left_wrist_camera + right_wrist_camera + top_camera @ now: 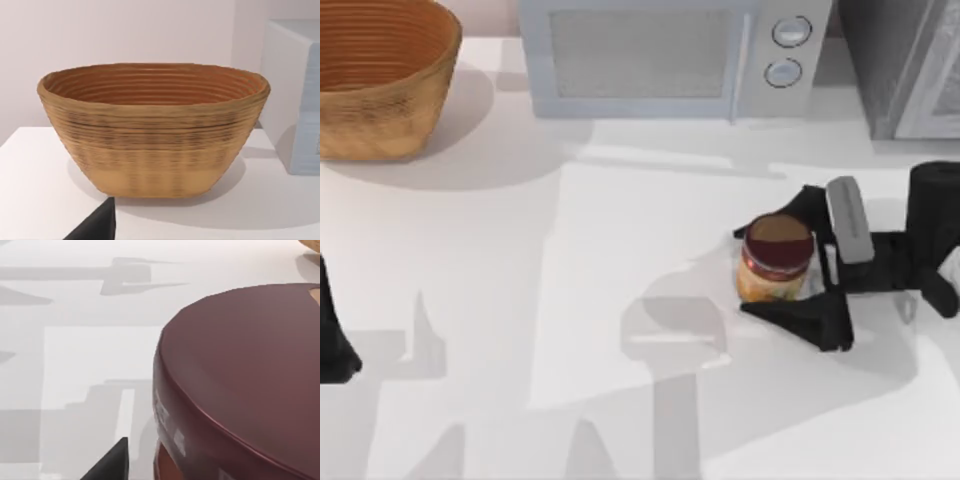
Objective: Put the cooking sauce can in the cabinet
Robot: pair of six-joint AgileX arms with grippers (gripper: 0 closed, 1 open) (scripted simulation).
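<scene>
Two dark fingers (790, 318) of the right pincer (748, 272) seen spread wide, one on each side of the cooking sauce can (777, 258). Very close to it, maybe not yet touching.

Found the can upright on the worktop (520, 300), toward the right side, in front of the microwave (650, 55) and apart from the cabinet (905, 70) in the far right corner.

Judged the step as getting a good hold. Best done by squeezing slowly and evenly on the label, below the maroon lid, so as not to tip the can. Then a lift straight up before any move sideways.

Saw lots of bare room around the can, but the microwave's corner just beside the cabinet.

Noted the left arm (332, 345) parked at the left edge, well apart from the basket (380, 80).
</scene>
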